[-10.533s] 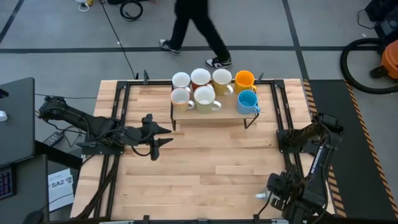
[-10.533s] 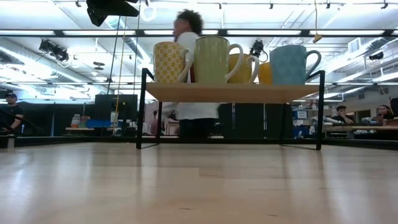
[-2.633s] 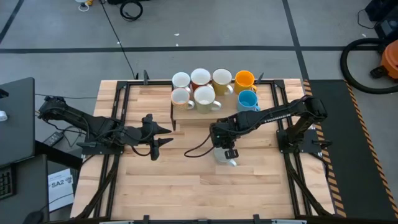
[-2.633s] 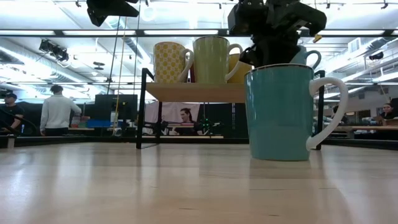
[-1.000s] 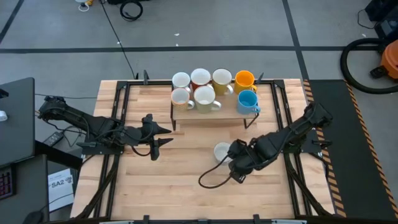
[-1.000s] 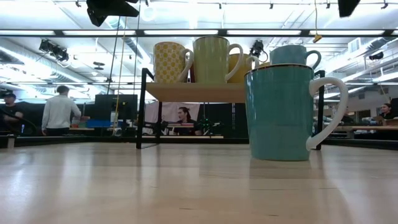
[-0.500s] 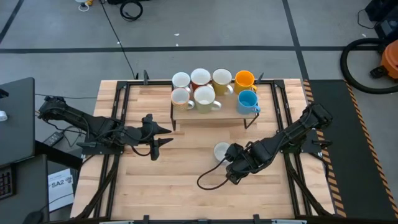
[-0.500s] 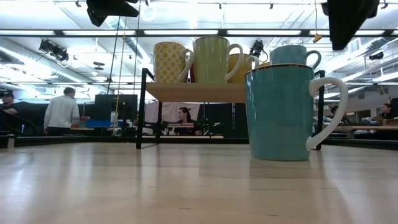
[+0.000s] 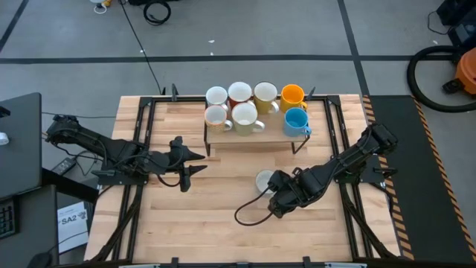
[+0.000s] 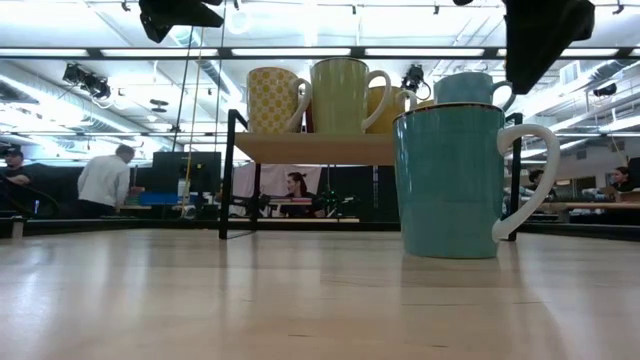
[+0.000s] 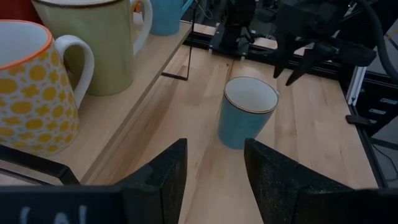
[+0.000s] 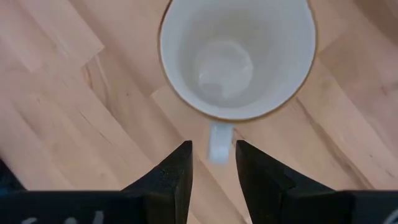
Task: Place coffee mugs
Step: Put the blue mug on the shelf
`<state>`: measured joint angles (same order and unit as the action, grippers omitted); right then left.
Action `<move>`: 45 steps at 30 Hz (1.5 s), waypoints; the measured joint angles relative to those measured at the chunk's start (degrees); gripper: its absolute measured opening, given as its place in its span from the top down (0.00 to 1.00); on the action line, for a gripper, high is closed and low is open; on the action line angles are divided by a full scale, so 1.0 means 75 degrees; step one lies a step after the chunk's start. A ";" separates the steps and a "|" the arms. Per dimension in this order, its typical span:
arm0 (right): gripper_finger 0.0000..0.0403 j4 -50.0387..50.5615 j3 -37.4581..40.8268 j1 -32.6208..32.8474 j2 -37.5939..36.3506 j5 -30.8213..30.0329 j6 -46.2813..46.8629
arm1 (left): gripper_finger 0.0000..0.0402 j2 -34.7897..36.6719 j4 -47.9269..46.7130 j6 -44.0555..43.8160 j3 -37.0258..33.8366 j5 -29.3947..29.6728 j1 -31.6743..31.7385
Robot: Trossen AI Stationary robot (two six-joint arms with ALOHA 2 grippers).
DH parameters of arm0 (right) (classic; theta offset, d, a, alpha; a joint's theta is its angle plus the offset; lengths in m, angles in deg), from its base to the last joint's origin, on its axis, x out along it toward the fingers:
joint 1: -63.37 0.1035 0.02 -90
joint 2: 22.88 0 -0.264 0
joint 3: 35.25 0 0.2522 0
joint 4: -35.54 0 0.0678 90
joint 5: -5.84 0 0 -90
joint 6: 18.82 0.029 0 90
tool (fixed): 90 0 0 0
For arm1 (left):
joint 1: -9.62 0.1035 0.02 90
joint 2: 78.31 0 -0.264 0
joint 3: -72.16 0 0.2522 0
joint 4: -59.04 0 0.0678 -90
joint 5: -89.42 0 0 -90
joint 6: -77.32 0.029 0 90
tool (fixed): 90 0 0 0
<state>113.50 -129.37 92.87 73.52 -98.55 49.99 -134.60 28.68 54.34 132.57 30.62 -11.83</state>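
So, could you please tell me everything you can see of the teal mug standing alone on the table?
The teal mug is glossy ceramic with a white inside, a thin brown rim and a white handle. It stands upright and empty on the wooden table, in front of the shelf. Nothing touches it; the right gripper hovers above its handle.
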 joint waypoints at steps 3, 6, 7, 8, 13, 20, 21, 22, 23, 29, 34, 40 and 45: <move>0.68 -0.0008 0.0000 -0.0009 0.0000 -0.0126 0.0000 | 0.58 0.0002 0.0001 0.0000 0.0000 0.0001 0.0000; 0.68 -0.0008 0.0000 -0.0006 0.0000 -0.0135 0.0000 | 0.58 0.0000 0.0003 0.0006 0.0000 0.0000 0.0000; 0.68 -0.0008 0.0000 -0.0006 0.0000 -0.0135 0.0002 | 0.58 0.0000 0.0000 0.0003 0.0000 0.0000 -0.0001; 0.68 -0.0008 0.0000 -0.0006 0.0000 -0.0135 0.0002 | 0.58 0.0002 0.0000 0.0003 0.0000 0.0000 -0.0003; 0.68 -0.0008 0.0000 -0.0006 0.0015 -0.0135 0.0003 | 0.58 0.0000 0.0003 0.0003 0.0000 0.0000 -0.0003; 0.68 -0.0014 0.0003 0.0015 0.0498 -0.0117 -0.0220 | 0.58 0.0000 0.0000 0.0003 0.0000 0.0000 -0.0003; 0.68 -0.0017 0.0003 0.0015 0.0566 -0.0117 -0.0240 | 0.58 0.0000 0.0005 0.0003 -0.0003 0.0000 -0.0003; 0.68 -0.0014 0.0003 0.0009 0.0635 -0.0099 -0.0268 | 0.58 0.0000 0.0002 0.0003 -0.0003 0.0000 -0.0003; 0.68 -0.0014 0.0003 0.0006 0.0702 -0.0089 -0.0320 | 0.58 0.0000 0.0000 0.0003 -0.0003 0.0000 -0.0003; 0.68 -0.0056 0.0003 -0.0052 0.0891 -0.0108 -0.0376 | 0.58 0.0000 0.0000 0.0003 -0.0003 0.0000 -0.0003; 0.68 -0.0132 0.0003 -0.0116 0.0898 -0.0114 -0.0079 | 0.58 0.0000 0.0003 0.0003 -0.0003 0.0000 -0.0003; 0.68 -0.0134 0.0003 -0.0163 0.0898 -0.0123 0.0208 | 0.58 0.0000 0.0003 0.0003 -0.0003 0.0000 -0.0003; 0.68 -0.0131 0.0003 -0.0166 0.0898 -0.0129 0.0289 | 0.58 0.0000 0.0003 0.0003 -0.0003 0.0000 -0.0003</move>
<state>112.52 -129.34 91.62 80.26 -99.51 52.16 -134.60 28.70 54.36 132.55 30.62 -11.85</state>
